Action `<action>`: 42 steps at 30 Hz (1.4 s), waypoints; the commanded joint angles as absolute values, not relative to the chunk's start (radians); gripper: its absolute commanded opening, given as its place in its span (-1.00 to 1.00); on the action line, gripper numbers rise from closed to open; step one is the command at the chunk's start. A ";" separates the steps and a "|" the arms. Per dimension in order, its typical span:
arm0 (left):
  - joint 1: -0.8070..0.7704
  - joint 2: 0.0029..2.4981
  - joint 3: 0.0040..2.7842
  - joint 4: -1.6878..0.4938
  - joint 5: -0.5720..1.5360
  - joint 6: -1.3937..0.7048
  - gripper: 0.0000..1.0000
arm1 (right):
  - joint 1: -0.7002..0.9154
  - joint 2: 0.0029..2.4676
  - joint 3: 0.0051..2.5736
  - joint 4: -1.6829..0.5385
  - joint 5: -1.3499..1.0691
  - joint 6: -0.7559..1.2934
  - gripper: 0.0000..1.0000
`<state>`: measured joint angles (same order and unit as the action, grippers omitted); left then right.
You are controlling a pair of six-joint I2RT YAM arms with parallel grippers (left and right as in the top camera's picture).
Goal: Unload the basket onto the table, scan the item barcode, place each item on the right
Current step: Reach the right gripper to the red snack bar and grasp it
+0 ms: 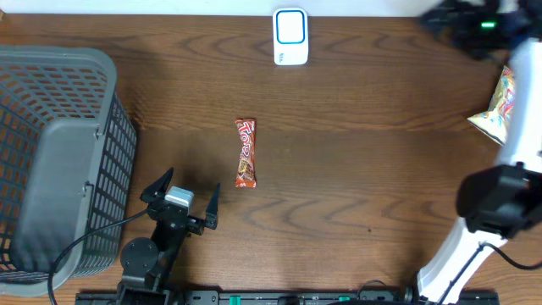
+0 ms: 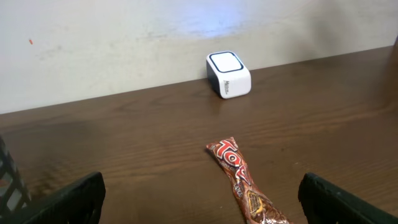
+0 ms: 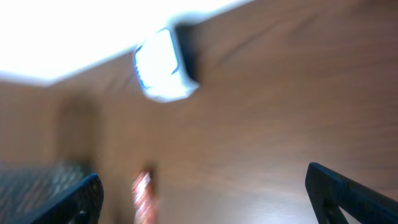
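imo left gripper [image 1: 193,181] (wide open, empty) sits near the candy bar [image 1: 246,152] lying flat mid-table, right gripper [image 3: 202,186] also open w/ nothing in it, so drop over the bar's middle, pinch across its narrow width & keep the wrapper unsquashed for the scanner [image 1: 290,36].

The candy bar [image 1: 245,152] is a long, narrow stick in a glossy red-brown wrapper with large lettering on its upper half; it lies flat on the brown wooden surface [image 1: 364,178] just left of the overhead frame's centre, running top to bottom with a slight tilt; the scanner [image 1: 290,36], a small white box with a blue-rimmed window facing up, stands at top centre, well apart from the bar.
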<state>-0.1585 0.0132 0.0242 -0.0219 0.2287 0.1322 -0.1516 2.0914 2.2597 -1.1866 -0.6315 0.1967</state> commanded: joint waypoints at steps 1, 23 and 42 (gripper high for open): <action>-0.162 0.011 0.006 -0.052 0.231 0.142 0.99 | 0.018 2.124 2.226 -1.217 -0.754 0.205 0.99; -0.162 0.011 0.006 -0.052 0.231 0.142 0.98 | 0.839 2.405 2.074 -1.031 0.212 0.554 0.60; -0.162 0.011 0.006 -0.052 0.231 0.142 0.99 | 0.776 2.472 2.113 -1.283 -0.118 0.418 -0.98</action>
<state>-0.1585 0.0132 0.0242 -0.0219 0.2287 0.1322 0.8196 2.4577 2.0892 -1.2606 0.1139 0.5900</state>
